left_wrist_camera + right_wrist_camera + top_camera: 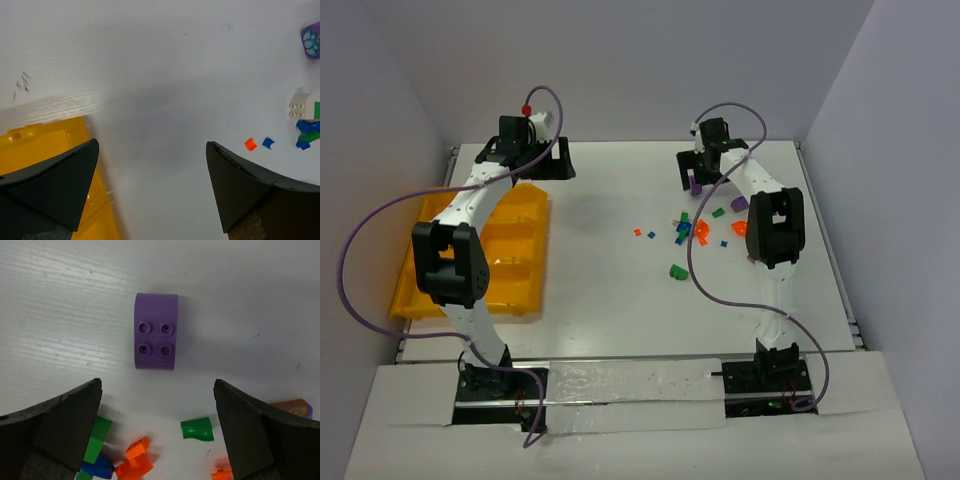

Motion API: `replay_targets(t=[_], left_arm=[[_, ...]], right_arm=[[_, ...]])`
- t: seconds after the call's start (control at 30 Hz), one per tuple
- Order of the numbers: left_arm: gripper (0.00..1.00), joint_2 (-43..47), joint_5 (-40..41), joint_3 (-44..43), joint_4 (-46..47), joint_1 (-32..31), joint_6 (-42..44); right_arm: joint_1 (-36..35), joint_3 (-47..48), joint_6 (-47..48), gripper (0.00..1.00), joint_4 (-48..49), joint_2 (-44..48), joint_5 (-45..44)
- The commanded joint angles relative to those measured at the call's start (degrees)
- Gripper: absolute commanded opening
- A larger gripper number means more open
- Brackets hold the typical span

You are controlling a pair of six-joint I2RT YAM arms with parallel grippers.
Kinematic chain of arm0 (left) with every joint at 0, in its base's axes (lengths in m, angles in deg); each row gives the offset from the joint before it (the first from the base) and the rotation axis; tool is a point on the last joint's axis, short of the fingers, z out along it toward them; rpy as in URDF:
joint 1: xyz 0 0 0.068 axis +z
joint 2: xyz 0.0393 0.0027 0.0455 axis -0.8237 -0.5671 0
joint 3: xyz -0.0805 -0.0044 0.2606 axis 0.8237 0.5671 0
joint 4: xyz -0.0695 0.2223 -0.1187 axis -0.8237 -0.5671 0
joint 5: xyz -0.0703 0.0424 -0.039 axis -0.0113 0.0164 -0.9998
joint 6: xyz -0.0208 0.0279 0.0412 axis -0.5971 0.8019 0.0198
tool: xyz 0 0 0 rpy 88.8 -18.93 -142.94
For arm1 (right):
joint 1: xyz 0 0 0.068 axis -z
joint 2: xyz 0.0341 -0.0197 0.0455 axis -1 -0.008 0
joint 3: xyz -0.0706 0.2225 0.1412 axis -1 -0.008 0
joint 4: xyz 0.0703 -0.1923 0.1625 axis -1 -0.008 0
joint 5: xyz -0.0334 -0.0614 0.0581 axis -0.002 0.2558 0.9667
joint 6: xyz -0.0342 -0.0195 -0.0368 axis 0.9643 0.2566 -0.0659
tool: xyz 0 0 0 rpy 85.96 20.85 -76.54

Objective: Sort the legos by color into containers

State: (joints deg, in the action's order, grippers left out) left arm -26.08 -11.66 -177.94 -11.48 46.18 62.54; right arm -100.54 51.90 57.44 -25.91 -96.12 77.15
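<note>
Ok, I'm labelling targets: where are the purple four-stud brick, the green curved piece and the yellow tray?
purple four-stud brick [156, 331], right wrist view, its studded top.
green curved piece [197, 429], right wrist view, its middle.
yellow tray [532, 205], top view, bare far right corner.

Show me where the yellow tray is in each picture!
Top external: the yellow tray sits at the left, partly under the left arm.
Left wrist: one corner of it shows at the lower left, behind the left-hand jaw.
Right wrist: not in it.
Shared landmark: the pile of legos, right of centre from above, at the right edge for the left wrist, along the bottom for the right wrist.
</note>
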Motion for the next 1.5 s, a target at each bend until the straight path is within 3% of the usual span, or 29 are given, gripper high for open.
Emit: replay_targets(t=[0.0, 0.47, 0.67, 0.87, 1.0, 1.03, 1.17, 1.33, 1.47], left_arm=[[0.99, 3.13, 1.45, 0.68, 0.17, 0.23, 1.21], [0.98, 0.67, 1.36, -0.72, -0.59, 0.23, 2.06], [0.91, 0.29, -1.78, -0.28, -0.34, 0.23, 2.02], [0.88, 0.67, -8.75, 1.35, 0.66, 0.25, 1.27], [0.90, 1.60, -12.56, 2.52, 1.91, 0.57, 0.84], [0.91, 1.92, -13.12, 2.95, 3.15, 0.80, 0.60], [0.99, 3.66, -18.41, 4.38, 5.77, 1.52, -0.57], [0.99, 6.23, -29.44, 6.74, 12.05, 3.51, -3.79], [0.99, 7.10, -41.48, 9.73, 23.95, 5.58, -13.82]], right_arm=[[1.06, 4.19, -0.98, 0.98, 0.19, -1.70, -1.19], [1.42, 9.12, -1.57, 0.74, 0.96, -7.99, -0.51], [1.42, 9.12, -1.00, 0.61, 0.77, -8.40, 0.46], [1.79, 8.30, -0.14, 0.39, 0.35, -8.02, 3.89], [2.35, 7.51, -0.31, 0.03, 0.30, -6.94, 5.83], [2.52, 7.19, -0.26, 0.00, 0.12, -6.53, 6.59], [3.85, 9.11, 1.41, 0.00, -3.25, -3.27, 18.60], [3.98, 10.74, 0.29, 0.00, -2.49, 1.50, 42.60], [0.07, 13.42, -1.00, 0.00, -1.69, 3.00, 54.96]])
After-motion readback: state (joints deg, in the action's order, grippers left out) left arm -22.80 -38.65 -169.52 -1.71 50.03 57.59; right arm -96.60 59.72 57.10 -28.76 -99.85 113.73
